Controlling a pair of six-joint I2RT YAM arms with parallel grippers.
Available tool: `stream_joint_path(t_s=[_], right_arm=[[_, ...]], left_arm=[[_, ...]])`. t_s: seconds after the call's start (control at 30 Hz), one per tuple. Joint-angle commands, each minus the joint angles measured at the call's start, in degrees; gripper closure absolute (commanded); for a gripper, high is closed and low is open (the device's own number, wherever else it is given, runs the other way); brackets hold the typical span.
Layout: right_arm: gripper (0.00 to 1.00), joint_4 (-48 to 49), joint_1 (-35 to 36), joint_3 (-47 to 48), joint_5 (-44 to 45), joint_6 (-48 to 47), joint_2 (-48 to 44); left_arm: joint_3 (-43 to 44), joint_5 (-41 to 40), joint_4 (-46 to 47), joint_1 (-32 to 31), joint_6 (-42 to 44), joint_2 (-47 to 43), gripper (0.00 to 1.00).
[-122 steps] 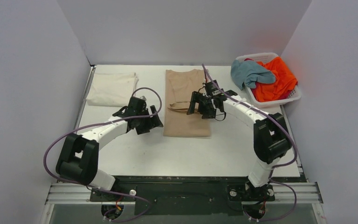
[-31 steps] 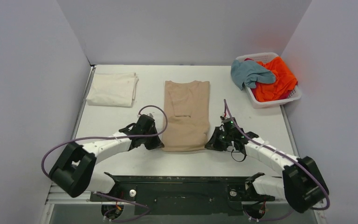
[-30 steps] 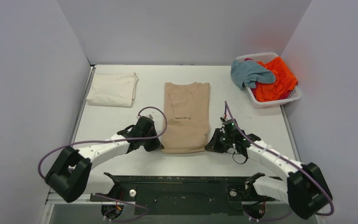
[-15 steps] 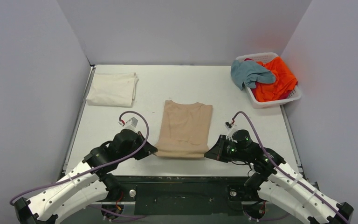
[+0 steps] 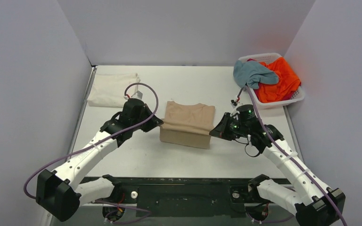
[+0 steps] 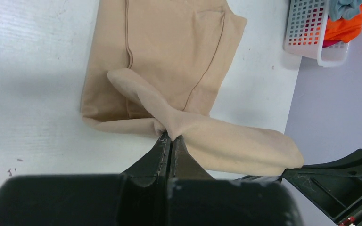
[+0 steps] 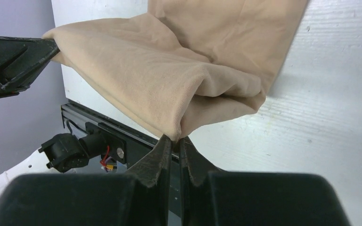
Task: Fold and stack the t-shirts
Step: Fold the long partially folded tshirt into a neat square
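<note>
The tan t-shirt [image 5: 187, 123] lies mid-table, its near hem lifted off the table and carried over toward its collar end. My left gripper [image 5: 156, 123] is shut on the hem's left corner [image 6: 165, 128]. My right gripper [image 5: 215, 130] is shut on the right corner [image 7: 174, 134]. The lifted fold hangs taut between them [image 7: 136, 70]. A folded cream-white t-shirt [image 5: 112, 89] rests at the back left. A grey-blue t-shirt [image 5: 252, 74] and a bright orange t-shirt [image 5: 278, 80] sit bunched in the basket.
The white slatted basket [image 5: 290, 100] stands at the back right corner, also seen in the left wrist view as the basket [image 6: 308, 33]. Grey walls close in the table on three sides. The black base rail [image 5: 188, 186] runs along the near edge.
Both grippers, shut on the tan t-shirt's near corners, first dragged it toward the near edge, then lifted the hem and carried it away from the edge, doubling the shirt over.
</note>
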Motion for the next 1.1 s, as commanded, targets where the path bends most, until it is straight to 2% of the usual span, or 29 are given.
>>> stream_joint_path(t_s=[0.0,0.3,0.43,0.77,1.07], right_arm=[[1.00,-2.8,-3.8,4.4,-2.4,-4.7,4.4],[1.00,0.1,-11.2,9.4,-6.7,-6.5,13.5],[1.00,4.7,-13.3,9.9,-9.4,-5.5,18.8],[1.00,14.7,-17.9,11.9,-8.5,-3.1,30.3],[1.00,19.5,-19.9,17.0,-9.0,-2.6,42.0]], left_arm=[[6.7,-1.0,5.5,3.0,4.2,4.9,1.00],[15.0,1.3,7.7,6.8,6.3,17.0,1.00],[17.5,3.0,9.1,8.4,6.7,22.1,1.00],[26.3,5.1,10.8,9.7,7.5,37.6,1.00],[34.4,5.0,9.2,10.9,8.7,47.3,1.00]])
